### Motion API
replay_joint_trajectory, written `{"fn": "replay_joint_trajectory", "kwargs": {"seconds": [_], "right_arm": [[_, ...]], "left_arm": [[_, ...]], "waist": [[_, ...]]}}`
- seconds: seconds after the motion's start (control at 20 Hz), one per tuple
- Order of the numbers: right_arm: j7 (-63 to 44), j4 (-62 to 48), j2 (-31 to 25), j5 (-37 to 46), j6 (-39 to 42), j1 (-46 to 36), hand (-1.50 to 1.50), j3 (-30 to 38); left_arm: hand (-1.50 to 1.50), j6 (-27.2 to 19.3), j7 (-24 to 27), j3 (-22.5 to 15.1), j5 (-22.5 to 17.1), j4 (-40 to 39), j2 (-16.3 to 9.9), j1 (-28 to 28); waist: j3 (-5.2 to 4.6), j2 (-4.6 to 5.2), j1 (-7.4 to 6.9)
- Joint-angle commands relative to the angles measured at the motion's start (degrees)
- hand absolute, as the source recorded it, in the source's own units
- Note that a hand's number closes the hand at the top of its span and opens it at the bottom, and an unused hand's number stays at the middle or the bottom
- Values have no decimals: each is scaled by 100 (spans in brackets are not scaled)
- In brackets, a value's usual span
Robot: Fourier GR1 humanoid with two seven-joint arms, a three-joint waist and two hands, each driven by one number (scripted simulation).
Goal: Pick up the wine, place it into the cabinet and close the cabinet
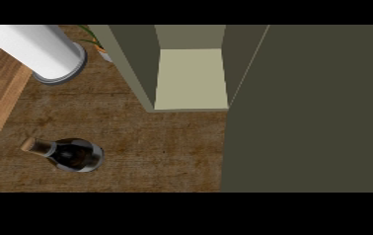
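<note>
Dark glass, tan foil cap: the wine (pixel 73 154) stands upright on the brown counter (pixel 160 150), seen from almost straight overhead in the head view, low and to the left, its neck and cap leaning toward the view's upper left only because of the steep angle. Cabinet (pixel 191 76): open, olive walls, pale shelf floor, up and to the right of the bottle, well apart from it, with bare counter between. Door (pixel 299 110): a broad olive panel swung out, filling the whole right side of the view from top to bottom. White cylinder (pixel 40 51) with a grey base ring, upper left corner; a sliver of a green plant (pixel 93 39) behind it, mostly hidden by the cabinet wall. Lighter wood strip (pixel 13 88) along the left edge. Hands: neither of mine shows anywhere here, no forearm either, so I cannot say whether either is open or curled, nor measure which is nearer. By position alone I judge the bottle sits on my left side, so the left hand would have the shorter reach, and the carry would run up and rightward into the opening. The door's hinge side and the cabinet's upper shelf are cut off from sight.
</note>
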State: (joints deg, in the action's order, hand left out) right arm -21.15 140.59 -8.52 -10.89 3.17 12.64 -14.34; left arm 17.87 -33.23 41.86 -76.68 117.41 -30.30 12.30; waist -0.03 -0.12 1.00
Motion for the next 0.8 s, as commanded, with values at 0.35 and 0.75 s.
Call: {"fn": "replay_joint_trajectory", "kwargs": {"seconds": [0.35,0.75], "right_arm": [[-282,1134,-118,-818,267,512,-150,205],[-434,1015,115,-543,121,293,-150,41]], "left_arm": [[-150,875,599,-891,1886,-1150,646,-588],[-150,1609,1840,-1032,3693,-2483,1239,-912]], "waist": [[3,9,64],[-9,17,24]]}}
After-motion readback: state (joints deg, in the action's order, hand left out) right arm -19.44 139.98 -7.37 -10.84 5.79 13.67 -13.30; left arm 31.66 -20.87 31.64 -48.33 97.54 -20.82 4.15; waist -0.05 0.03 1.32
